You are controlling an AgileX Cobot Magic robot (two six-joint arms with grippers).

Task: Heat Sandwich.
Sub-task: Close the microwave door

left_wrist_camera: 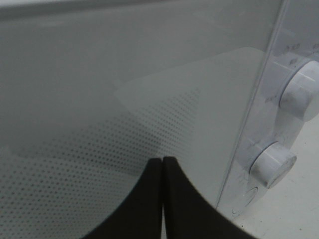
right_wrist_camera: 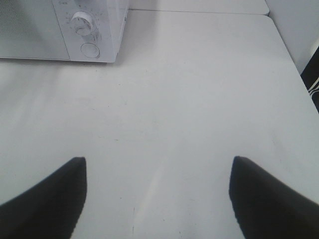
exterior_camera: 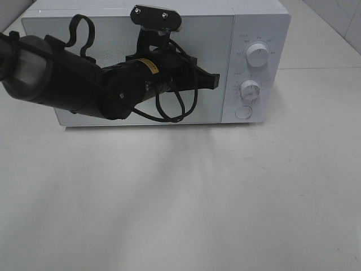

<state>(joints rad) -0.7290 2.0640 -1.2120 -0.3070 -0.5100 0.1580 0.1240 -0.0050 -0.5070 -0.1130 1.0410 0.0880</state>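
Microwave door (exterior_camera: 217, 39) stands closed, sandwich unseen; left gripper (exterior_camera: 215, 81) clenched empty against it, right gripper (right_wrist_camera: 158, 162) released. Step judged: starting heat; next calls for jaws reopening around lower dial (exterior_camera: 250, 89).

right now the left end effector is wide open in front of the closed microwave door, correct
No: the left end effector is shut, not wide open, as the left wrist view shows. It is in front of the closed microwave door.

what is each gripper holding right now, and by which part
Nothing is held. The left gripper is shut on nothing, its tips close to the microwave door; the right gripper is open above the table.
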